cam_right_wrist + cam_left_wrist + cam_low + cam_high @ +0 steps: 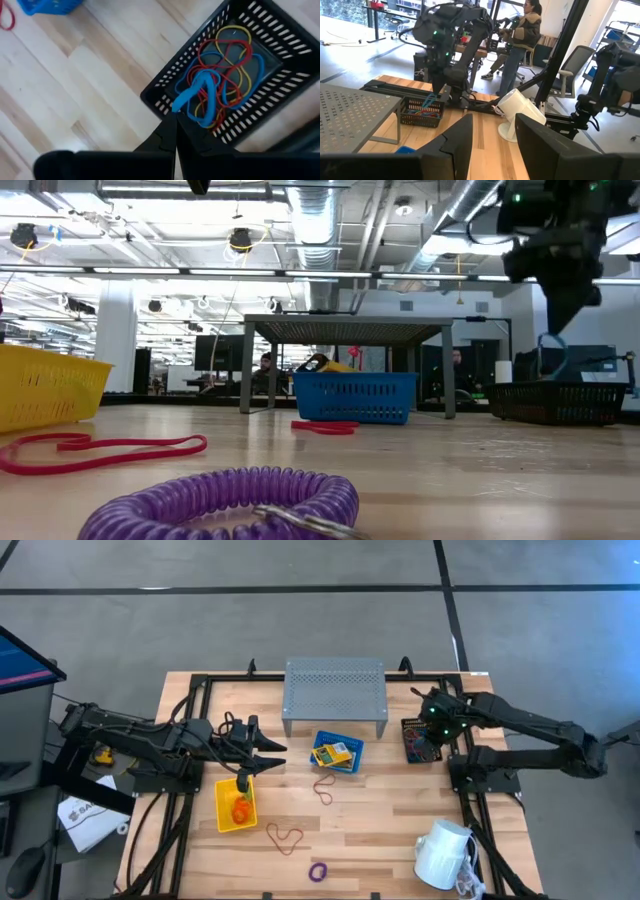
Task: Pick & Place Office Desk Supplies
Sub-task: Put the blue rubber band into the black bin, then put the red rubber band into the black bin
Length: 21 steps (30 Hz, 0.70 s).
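From my remote station, I watch the right gripper (pixel 175 120) hang over the black mesh bin (pixel 420 740) at the right side of the table (pixel 390 810), its fingers pressed together and pinching a blue loop (pixel 192 92) that trails down into the bin. That bin holds a tangle of red, yellow and blue loops (seen best through the right wrist camera), and it stands just beside the right leg of the grey perforated riser (pixel 335 690).

My left gripper (pixel 262 755) reaches toward the table's middle, just above the far edge of the yellow bin (pixel 236 806); its fingers (pixel 455 142) stand parted with nothing between them. The yellow bin holds an orange item I cannot identify.

The blue bin (pixel 337 753) sits in front of the riser, between the two arms, with small yellow printed packets (pixel 335 752) inside. A red loop (pixel 324 787) lies on the wood just in front of it, another red loop (pixel 284 837) lies nearer the front edge beside the yellow bin, and a purple coiled loop (pixel 318 871) rests close to the front edge. A white lamp-like device stands at the front right corner.

Beyond the table, the left wrist camera shows a person (pixel 517 42) standing in the room.
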Motion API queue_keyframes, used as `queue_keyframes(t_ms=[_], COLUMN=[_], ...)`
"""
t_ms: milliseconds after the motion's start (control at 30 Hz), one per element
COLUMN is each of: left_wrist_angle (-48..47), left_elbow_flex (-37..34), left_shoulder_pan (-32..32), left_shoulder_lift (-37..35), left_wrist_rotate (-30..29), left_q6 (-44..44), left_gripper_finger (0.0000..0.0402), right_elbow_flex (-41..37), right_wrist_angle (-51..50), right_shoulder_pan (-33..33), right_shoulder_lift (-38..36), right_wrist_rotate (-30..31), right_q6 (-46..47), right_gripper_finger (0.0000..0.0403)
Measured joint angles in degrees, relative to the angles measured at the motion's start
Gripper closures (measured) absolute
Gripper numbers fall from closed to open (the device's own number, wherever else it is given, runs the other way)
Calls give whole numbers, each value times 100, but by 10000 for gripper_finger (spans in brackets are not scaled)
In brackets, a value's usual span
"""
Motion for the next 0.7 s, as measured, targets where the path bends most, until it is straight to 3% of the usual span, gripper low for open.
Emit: queue_keyframes(t_ms=[367,700], left_wrist_angle=[0,-2], left_elbow_flex=[0,0], left_shoulder_pan=[0,0], left_shoulder_lift=[0,0], left_wrist_rotate=[4,28], left_q6=[-1,-35], left_gripper_finger=[259,259], right_elbow_flex=[-569,-571], right_wrist_angle=[314,562], right_shoulder_pan=[-598,-863], right_shoulder_lift=[234,380], right_wrist_rotate=[-56,-51], right_q6=[100,-15], right_gripper_finger=[392,253])
